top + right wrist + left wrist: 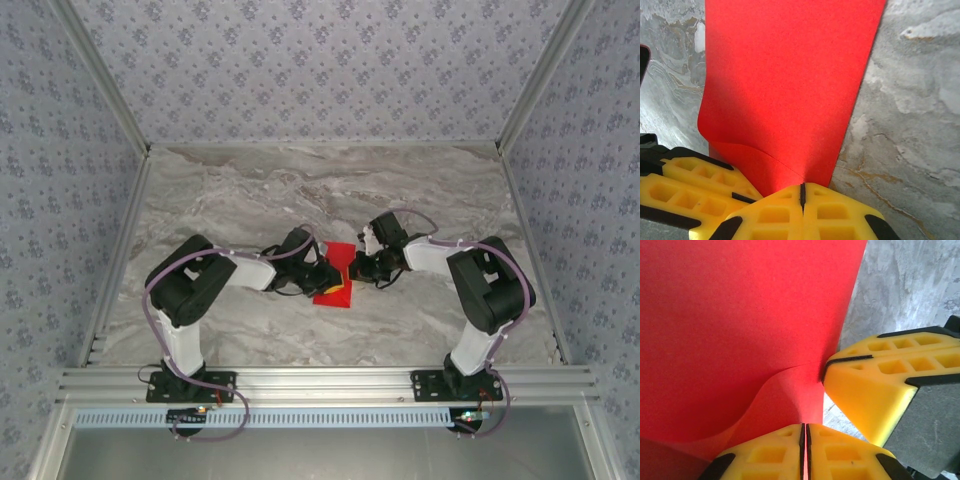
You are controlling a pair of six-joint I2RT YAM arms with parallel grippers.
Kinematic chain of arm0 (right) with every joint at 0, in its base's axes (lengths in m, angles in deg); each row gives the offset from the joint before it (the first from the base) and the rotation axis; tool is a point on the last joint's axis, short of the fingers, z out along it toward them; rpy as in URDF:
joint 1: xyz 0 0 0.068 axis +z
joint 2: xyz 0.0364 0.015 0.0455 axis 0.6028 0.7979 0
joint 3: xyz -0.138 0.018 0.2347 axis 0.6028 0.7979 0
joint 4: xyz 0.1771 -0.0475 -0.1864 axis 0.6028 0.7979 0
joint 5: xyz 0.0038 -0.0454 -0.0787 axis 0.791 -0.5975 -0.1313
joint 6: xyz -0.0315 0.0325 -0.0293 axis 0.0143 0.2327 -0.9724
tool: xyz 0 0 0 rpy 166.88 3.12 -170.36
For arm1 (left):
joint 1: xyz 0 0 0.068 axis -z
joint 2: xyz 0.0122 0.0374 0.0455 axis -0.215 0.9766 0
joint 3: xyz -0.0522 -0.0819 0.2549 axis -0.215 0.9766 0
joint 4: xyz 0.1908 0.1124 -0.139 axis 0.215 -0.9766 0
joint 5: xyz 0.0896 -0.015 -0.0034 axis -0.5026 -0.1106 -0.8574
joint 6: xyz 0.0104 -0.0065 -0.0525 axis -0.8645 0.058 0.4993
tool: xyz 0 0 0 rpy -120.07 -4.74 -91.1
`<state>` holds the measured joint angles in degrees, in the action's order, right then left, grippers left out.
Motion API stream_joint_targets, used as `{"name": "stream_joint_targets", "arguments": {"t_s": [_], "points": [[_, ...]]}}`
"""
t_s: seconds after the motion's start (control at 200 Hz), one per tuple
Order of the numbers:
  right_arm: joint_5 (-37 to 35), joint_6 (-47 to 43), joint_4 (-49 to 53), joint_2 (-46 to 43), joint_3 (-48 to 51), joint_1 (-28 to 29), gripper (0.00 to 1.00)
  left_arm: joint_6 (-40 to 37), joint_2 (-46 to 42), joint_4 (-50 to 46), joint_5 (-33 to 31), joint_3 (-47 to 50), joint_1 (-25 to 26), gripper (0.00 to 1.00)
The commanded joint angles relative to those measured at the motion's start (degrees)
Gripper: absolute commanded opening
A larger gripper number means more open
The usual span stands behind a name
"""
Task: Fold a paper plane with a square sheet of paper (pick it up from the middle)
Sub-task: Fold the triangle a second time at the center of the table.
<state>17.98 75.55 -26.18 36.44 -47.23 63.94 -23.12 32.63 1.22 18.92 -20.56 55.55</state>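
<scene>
Grey marble-patterned table [300,190], matte, aluminium rail [320,378] along its near edge

The square sheet of paper [740,330] — cut off top and left.

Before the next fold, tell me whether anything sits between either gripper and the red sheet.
Nothing visible does. The right gripper pinches the square sheet of paper, the left gripper still slightly open close beside it.

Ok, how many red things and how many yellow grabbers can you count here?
Red sheet of paper: 1
Yellow grippers: 2, the left gripper and the right gripper
Total: 3
</scene>
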Motion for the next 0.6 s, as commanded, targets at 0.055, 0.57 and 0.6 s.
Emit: {"name": "stream_joint_targets", "arguments": {"t_s": [0.055, 0.57, 0.6], "points": [[-3.1, -2.5, 4.0, 2.4, -0.6, -0.2, 0.05, -6.0, -4.5, -7.4, -4.3, -2.7, -0.9, 0.14], [-4.6, -3.4, 5.2, 4.0, -0.9, 0.0, 0.04, -10.3, -1.2, -14.8, -8.1, -5.7, -1.1, 0.14], [-4.6, -3.4, 5.2, 4.1, -0.9, 0.0, 0.04, -10.5, -1.2, -15.3, -8.4, -5.5, -1.1, 0.14]]}}
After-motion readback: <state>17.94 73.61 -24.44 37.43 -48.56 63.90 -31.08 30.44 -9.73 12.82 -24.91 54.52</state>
